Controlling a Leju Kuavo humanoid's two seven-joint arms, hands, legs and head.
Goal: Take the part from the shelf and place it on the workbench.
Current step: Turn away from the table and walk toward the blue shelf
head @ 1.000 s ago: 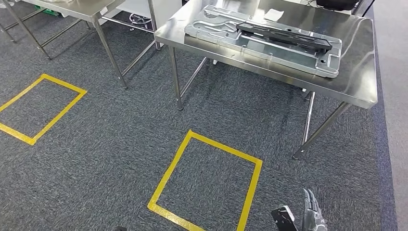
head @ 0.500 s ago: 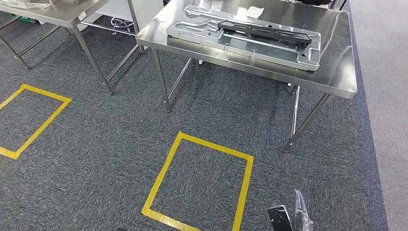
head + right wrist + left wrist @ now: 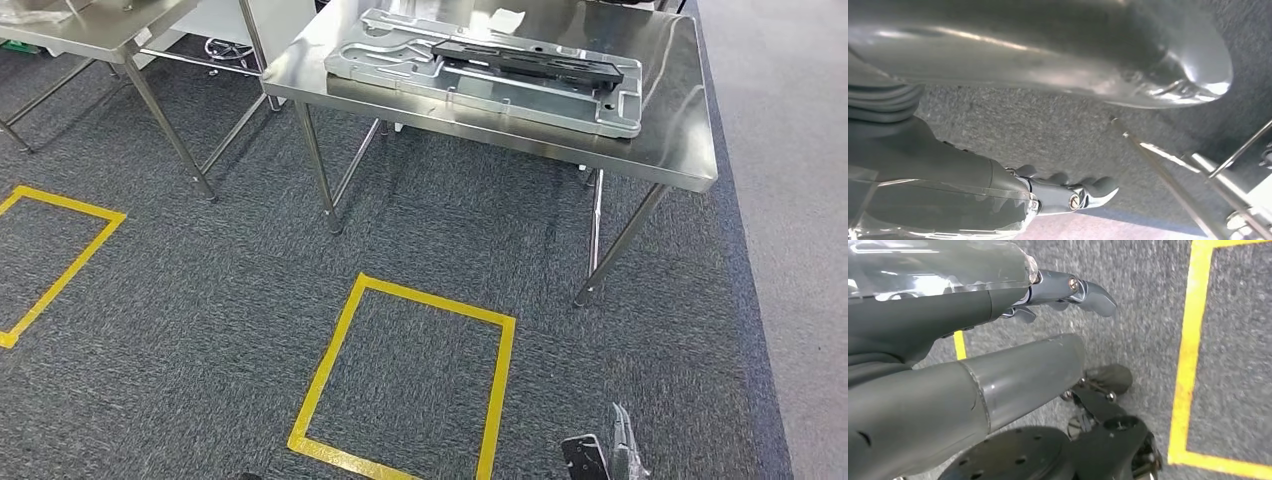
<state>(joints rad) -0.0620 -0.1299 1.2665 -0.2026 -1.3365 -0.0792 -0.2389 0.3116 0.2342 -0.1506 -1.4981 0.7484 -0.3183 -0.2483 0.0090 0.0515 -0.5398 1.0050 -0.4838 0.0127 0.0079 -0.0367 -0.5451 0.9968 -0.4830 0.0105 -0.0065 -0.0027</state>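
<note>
Overhead, a dark elongated part (image 3: 527, 63) lying on a grey moulded tray (image 3: 480, 70) atop the steel tabletop (image 3: 670, 120). Low down, right robot hand (image 3: 622, 450) hanging above carpet, holding nothing, fingers (image 3: 1083, 192) loosely curled. Left robot hand (image 3: 998, 300) likewise empty over carpet, fingers (image 3: 1083, 290) slightly bent, beside a yellow floor square (image 3: 400, 380).

Glossy steel workbench (image 3: 680, 150); matt black part (image 3: 530, 62); rough carpet (image 3: 200, 300).
</note>
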